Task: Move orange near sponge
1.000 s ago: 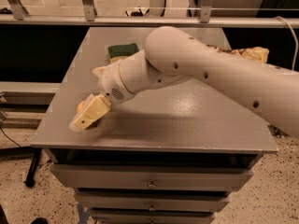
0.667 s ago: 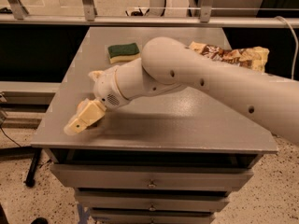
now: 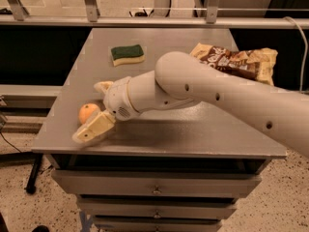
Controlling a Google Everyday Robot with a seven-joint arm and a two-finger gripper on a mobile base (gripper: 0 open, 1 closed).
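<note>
Now tool [image 3: 89, 112] spread wide, holding nothing, orange [image 3: 86, 113] between its fingers [image 3: 94, 127], sponge [image 3: 127, 54] well apart.

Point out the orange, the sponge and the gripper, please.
orange [image 3: 87, 114], camera view: middle of its skin.
sponge [image 3: 127, 51], camera view: its dark green top.
gripper [image 3: 90, 111], camera view: midway between its open fingertips, which stand either side of the orange, front left of the table [image 3: 193, 134].

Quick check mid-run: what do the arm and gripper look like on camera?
The arm is smooth, off-white and tubular, with rounded joints and a few small dark dots along its shell. No cable shows on it. The gripper, by the orange near the front edge of the table, has flat cream-yellow fingers.
</note>
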